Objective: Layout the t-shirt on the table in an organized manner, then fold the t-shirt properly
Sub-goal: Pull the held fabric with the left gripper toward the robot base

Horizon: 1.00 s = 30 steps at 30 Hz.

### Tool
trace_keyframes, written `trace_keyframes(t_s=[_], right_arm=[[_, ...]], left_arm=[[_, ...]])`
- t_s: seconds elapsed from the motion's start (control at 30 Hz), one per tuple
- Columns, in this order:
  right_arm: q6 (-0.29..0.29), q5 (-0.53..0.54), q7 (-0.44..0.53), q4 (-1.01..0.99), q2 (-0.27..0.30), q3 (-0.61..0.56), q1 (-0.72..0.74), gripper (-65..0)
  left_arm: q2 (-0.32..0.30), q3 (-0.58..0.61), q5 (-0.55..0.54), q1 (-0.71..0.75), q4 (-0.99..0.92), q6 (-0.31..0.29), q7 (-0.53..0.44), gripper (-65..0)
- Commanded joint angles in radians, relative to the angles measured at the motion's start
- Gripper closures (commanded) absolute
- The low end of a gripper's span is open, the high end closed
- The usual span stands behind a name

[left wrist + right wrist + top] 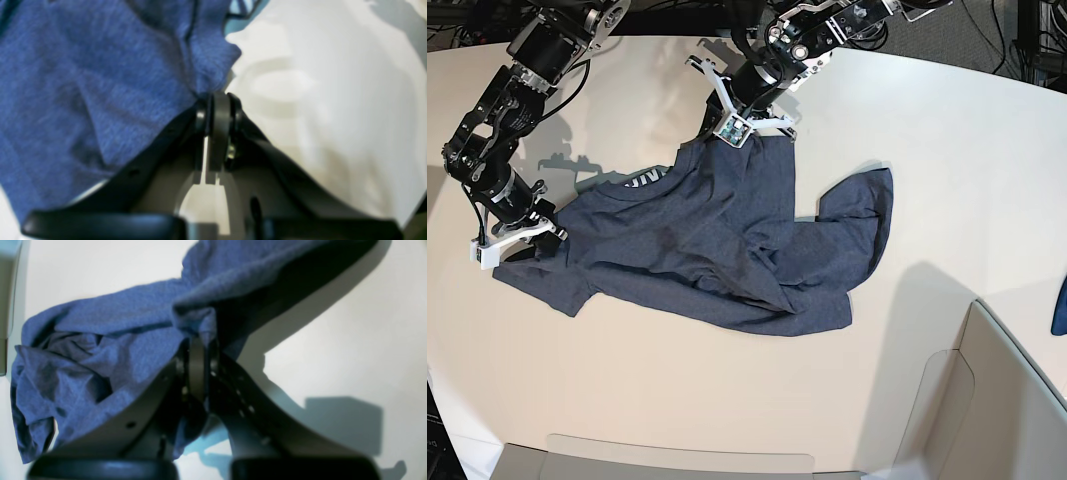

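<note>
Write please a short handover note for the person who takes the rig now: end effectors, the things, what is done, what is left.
Left end effector: shut on the shirt edge, at the far side of the table.
Right end effector: shut on the shirt, at a sleeve on the base view's left.
Shirt: on the table, partly spread, bunched and wrinkled on the base view's right; lettering partly showing.
Done: both grasps.
Left: flatten the shirt fully, then fold it.
</note>
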Motion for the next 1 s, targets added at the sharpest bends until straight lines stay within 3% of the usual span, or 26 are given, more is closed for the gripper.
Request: trace_keyframes(t_s=[0.0,0.13,0.2,0.43,0.5,0.57,0.73,0.87,0.97], right_arm=[[0.008,0.017,0.02,0.016,0.01,-0.001,0.016,0.0],[0.008,0.017,0.02,0.016,0.01,-0.001,0.01,0.0],[0.008,0.017,0.02,0.013,0.01,-0.001,0.008,0.0],[0.008,0.014,0.02,0.012,0.01,-0.002,-0.012,0.0],[0.008,0.011,0.02,0.012,0.01,-0.002,-0.015,0.0],[0.008,0.011,0.02,0.012,0.012,-0.002,-0.026,0.0],[0.008,0.009,0.02,0.012,0.012,-0.005,-0.033,0.0],[0.008,0.009,0.02,0.012,0.012,-0.008,-0.035,0.0],[0.008,0.009,0.02,0.012,0.007,-0.008,-0.035,0.0]], left_arm=[[-0.001,-0.006,0.01,-0.01,0.018,0.003,-0.025,-5.9],[-0.006,-0.006,0.01,-0.007,0.019,0.009,-0.023,-22.4],[-0.008,-0.006,0.01,-0.006,0.035,0.011,-0.02,-27.6],[-0.064,-0.006,0.059,0.005,0.099,0.012,-0.017,-28.0],[-0.064,-0.006,0.131,0.008,0.098,0.012,-0.006,-28.0],[-0.058,0.001,0.219,0.011,0.096,0.012,0.068,-28.0],[-0.003,0.013,0.538,0.07,0.098,0.005,0.187,-28.0],[0.015,0.125,0.805,0.086,0.096,0.003,0.258,-28.0],[0.015,0.203,0.898,0.079,0.093,0.002,0.324,-28.0]])
